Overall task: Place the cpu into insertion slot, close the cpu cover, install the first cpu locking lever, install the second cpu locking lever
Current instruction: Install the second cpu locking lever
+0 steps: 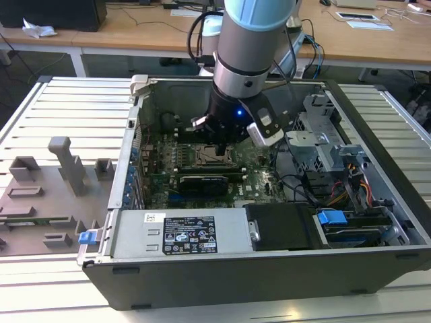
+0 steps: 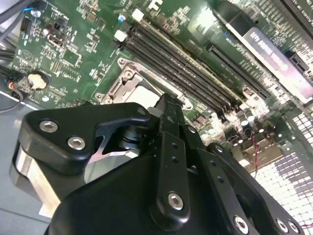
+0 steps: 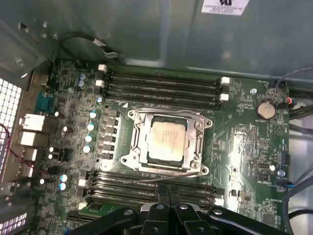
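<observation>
Pincer [image 3: 168, 196] poised beside cpu cover [image 3: 168, 116] over cpu [image 3: 167, 139].

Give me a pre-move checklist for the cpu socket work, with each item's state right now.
1. cpu seated in the socket: ok, it lies flat in the first wrist view.
2. cpu cover closed over the chip: ok, frame looks down around it.
3. Locking levers latched: cannot tell.
4. gripper free of load: ok, nothing between the fingertips.
5. Gripper beside the socket edge: ok.
6. motherboard around the socket unobstructed: ok.
</observation>
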Motion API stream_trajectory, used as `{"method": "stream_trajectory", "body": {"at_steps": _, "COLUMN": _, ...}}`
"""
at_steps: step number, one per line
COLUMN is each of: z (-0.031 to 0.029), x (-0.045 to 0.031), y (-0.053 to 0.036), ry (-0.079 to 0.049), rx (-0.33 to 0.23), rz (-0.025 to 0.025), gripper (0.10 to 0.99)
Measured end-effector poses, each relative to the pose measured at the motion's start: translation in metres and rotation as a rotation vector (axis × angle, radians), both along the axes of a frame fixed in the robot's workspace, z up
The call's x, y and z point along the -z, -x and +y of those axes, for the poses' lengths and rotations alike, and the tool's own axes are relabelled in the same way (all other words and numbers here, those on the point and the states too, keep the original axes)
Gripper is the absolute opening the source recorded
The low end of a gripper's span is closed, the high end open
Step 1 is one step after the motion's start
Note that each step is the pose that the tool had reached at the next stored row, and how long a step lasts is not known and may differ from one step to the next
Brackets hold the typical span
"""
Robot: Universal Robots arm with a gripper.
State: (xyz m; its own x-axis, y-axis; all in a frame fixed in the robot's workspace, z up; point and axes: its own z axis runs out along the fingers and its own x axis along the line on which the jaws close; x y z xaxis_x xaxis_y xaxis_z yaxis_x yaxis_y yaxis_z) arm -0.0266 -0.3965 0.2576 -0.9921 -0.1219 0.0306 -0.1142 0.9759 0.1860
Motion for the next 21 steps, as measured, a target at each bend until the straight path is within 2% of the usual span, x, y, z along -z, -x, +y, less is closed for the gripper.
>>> {"method": "stream_trajectory", "body": {"at_steps": 15, "z": -0.0002, "x": 0.0273, "y": 0.0000, "ry": 0.000, "rx": 0.000, "rz": 0.0001, "gripper": 0.106}}
{"method": "stream_trajectory", "body": {"at_steps": 21, "z": -0.0002, "x": 0.0318, "y": 0.0002, "ry": -0.001, "rx": 0.000, "rz": 0.0001, "gripper": 0.106}}
